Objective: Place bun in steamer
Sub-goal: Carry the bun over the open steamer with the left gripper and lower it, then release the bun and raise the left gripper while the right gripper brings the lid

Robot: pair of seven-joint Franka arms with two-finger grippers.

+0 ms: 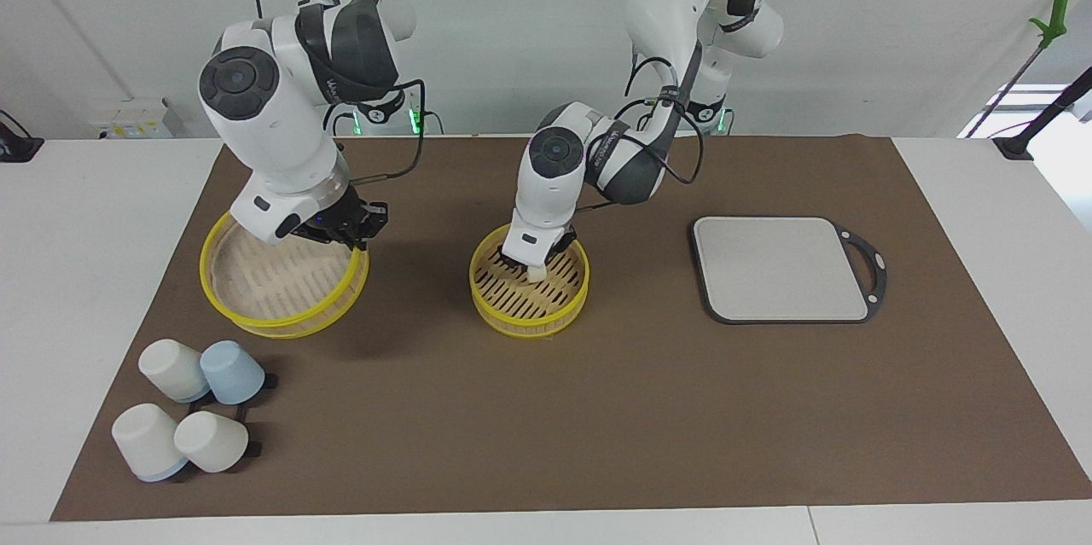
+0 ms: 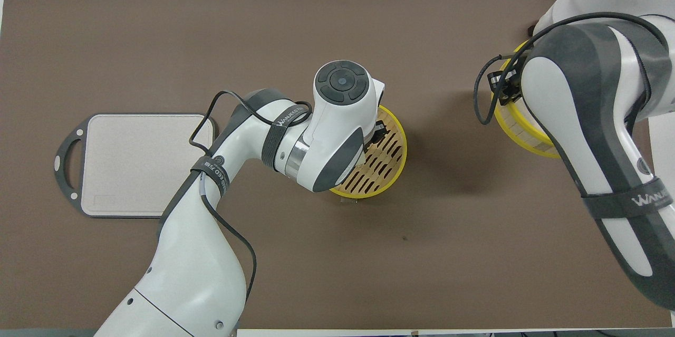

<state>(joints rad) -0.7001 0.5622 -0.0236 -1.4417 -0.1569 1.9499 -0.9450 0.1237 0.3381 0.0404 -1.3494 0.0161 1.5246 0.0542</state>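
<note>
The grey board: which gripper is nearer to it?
Left. The left gripper is in the steamer beside the grey board, letting go of the bun; the right gripper holds the paler tier by its rim.

Two arms work at the table, each ending in one gripper: the left gripper [image 1: 536,266] and the right gripper [image 1: 345,231]; two yellow-rimmed baskets are here, the dark-slotted steamer on the one brown mat [image 1: 597,408] and the paler tier [image 1: 281,293] held above it. There is one bun [image 1: 537,273], one grey board [image 1: 781,268], and what looks like four overturned cups [image 1: 192,413]; three white and one blue.
</note>
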